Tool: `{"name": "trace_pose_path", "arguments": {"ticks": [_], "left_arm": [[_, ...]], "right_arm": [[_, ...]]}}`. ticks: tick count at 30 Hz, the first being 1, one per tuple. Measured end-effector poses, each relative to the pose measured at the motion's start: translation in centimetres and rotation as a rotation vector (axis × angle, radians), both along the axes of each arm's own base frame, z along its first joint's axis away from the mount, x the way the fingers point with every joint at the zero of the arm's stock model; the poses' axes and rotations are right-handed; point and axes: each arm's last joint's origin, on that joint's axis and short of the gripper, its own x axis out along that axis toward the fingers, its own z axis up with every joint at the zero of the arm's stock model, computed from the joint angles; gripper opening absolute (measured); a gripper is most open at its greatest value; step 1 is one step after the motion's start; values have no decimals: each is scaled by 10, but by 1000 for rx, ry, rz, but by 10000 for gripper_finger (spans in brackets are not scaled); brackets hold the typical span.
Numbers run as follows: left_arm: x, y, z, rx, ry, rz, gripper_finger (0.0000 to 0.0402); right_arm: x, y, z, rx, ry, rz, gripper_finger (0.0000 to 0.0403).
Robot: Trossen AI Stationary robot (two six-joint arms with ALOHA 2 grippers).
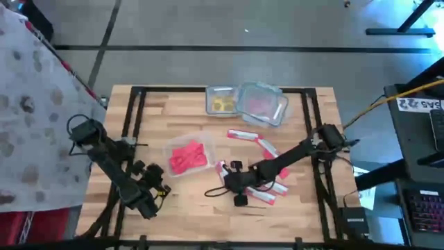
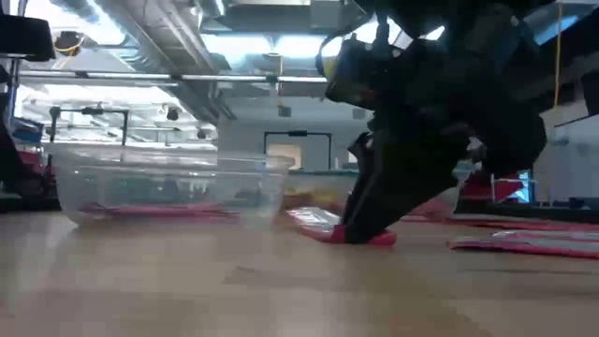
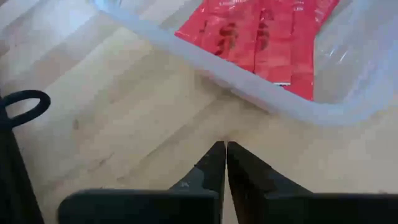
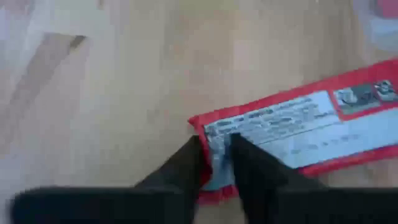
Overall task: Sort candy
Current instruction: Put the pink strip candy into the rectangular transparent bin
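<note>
The right pincer (image 4: 216, 163) is down on the desk (image 1: 187, 201) near its middle, fingers nipped onto the end of a red packet (image 4: 292, 134) that lies flat on the wood. At about eight o'clock the left pincer (image 3: 225, 163) rests with its fingers pressed together, holding nothing. Just beyond it a clear tub (image 1: 189, 157) holds a stack of red packets (image 1: 187, 157). More loose packets (image 1: 260, 142) lie toward three o'clock. At twelve o'clock stand two more tubs (image 1: 260, 103), one with yellow pieces (image 1: 223, 104).
</note>
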Motion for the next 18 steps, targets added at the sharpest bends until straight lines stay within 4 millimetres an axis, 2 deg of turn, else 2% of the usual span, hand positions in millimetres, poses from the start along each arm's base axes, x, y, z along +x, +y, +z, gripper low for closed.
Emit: {"name": "trace_pose_path", "arguments": {"ticks": [3, 5, 8, 13, 15, 18], "left_arm": [[0, 0, 0, 0, -3, -1, 0], [0, 0, 0, 0, -4, -1, 0], [0, 0, 0, 0, -4, -1, 0], [1, 0, 0, -1, -14, -3, 0], [1, 0, 0, 1, -15, -5, 0], [1, 0, 0, 6, -19, -6, 0]], "right_arm": [[-11, 3, 19, -28, -15, -22, 11], [-14, 5, 41, -2, -88, -35, 5], [-21, 4, 71, 75, -274, -15, 3], [-42, -11, 104, 306, -681, 70, 1], [-49, -20, 110, 375, -836, 77, 0], [-54, -34, 108, 434, -952, 60, 0]]}}
